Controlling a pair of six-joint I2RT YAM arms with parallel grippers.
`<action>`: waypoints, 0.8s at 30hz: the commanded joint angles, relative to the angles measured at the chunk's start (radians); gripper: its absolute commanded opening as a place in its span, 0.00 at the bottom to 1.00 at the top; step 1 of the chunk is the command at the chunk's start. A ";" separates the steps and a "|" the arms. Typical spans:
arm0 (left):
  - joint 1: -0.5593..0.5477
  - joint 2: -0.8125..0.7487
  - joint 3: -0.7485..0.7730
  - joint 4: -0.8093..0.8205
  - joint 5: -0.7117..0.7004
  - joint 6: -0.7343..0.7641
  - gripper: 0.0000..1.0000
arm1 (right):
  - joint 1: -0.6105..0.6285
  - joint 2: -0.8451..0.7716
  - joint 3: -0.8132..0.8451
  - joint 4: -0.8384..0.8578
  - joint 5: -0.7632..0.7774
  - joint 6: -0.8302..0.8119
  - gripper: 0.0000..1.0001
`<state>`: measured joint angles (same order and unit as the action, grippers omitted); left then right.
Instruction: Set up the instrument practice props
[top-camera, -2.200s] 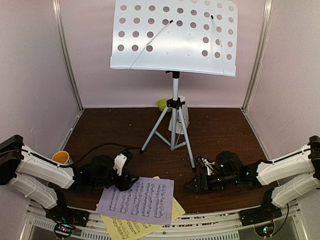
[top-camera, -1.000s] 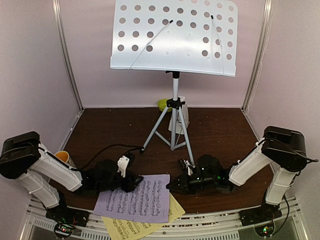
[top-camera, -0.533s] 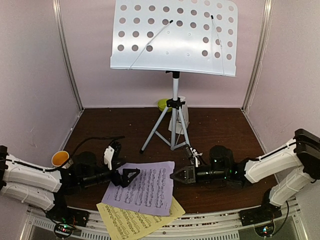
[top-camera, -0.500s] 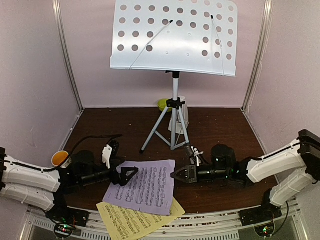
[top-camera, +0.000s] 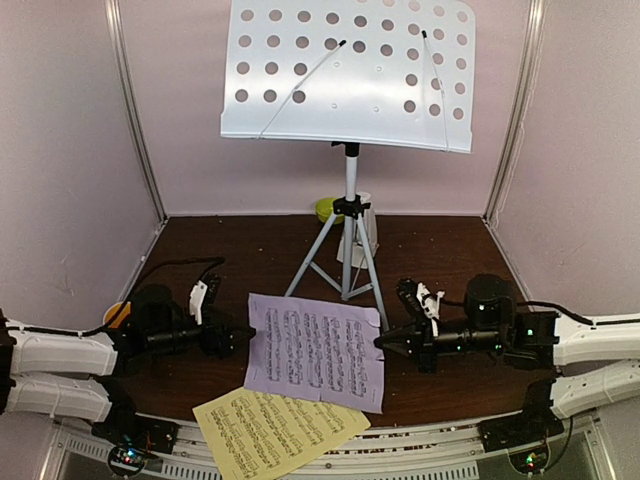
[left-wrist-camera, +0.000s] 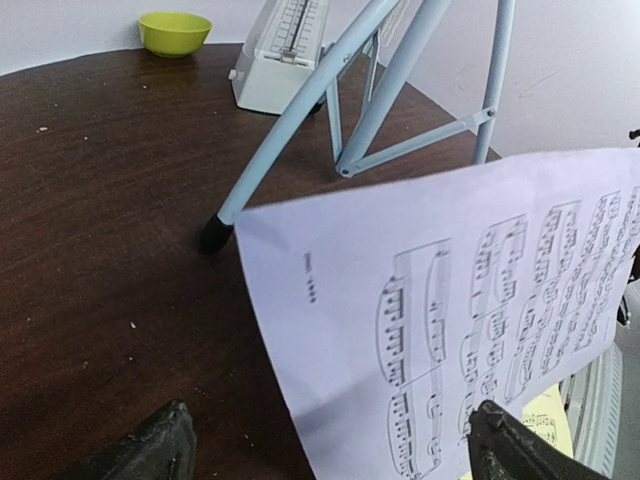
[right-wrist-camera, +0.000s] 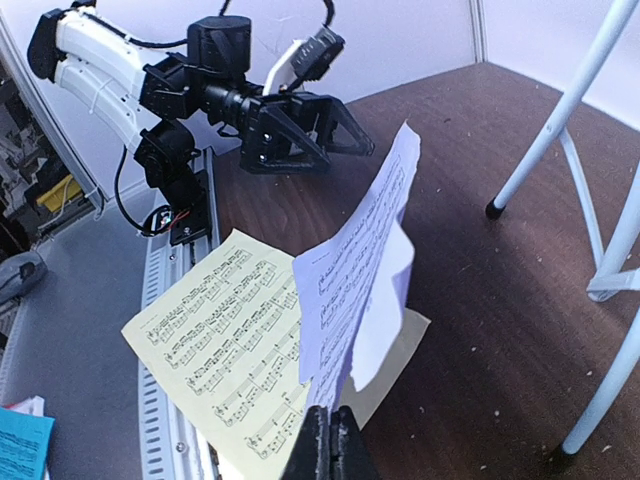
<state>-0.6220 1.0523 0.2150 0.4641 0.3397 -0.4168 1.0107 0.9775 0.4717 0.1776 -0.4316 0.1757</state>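
**The right pincer (top-camera: 383, 344) grips the lavender paper sheet-music page (top-camera: 315, 350) clear of the counter**

The right pincer is closed flat on the right-hand edge of the lavender page, its tips pressed together with only the paper between them. The page hangs above the dark brown wooden counter (top-camera: 450, 260), near the middle of the front edge. It curls and stands almost on edge in the right wrist view.

The left pincer (top-camera: 238, 338) gapes wide and has hold of nothing. Its fingers (left-wrist-camera: 150, 450) are spread well apart, and its tips sit just beside the page's left-hand edge.

A yellow paper sheet-music page (top-camera: 280, 430) lies flat across the front edge, left of centre, lower than the lavender one.

The pale perforated-metal music stand (top-camera: 350, 75) is upright on its silver tripod, midway between the side edges and nearer the back edge.

Behind the tripod, by the back edge, is the small white pyramid metronome (left-wrist-camera: 275, 55) with its clear cover. A small green bowl (left-wrist-camera: 175, 30) sits near it on the left.

A white mug with an orange inside (top-camera: 117, 313) is near the left edge, mostly hidden by the left arm.
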 joint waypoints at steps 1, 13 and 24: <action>0.031 0.088 0.005 0.131 0.142 0.042 0.98 | 0.016 -0.043 -0.012 -0.069 0.046 -0.141 0.00; 0.039 0.580 0.007 0.815 0.252 -0.026 0.90 | 0.030 -0.095 -0.053 -0.020 0.052 -0.154 0.00; 0.045 0.756 0.051 1.074 0.374 -0.118 0.51 | 0.034 -0.124 -0.075 0.000 0.090 -0.153 0.00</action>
<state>-0.5850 1.8568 0.2600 1.3796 0.6418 -0.5266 1.0378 0.8734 0.4129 0.1459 -0.3801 0.0284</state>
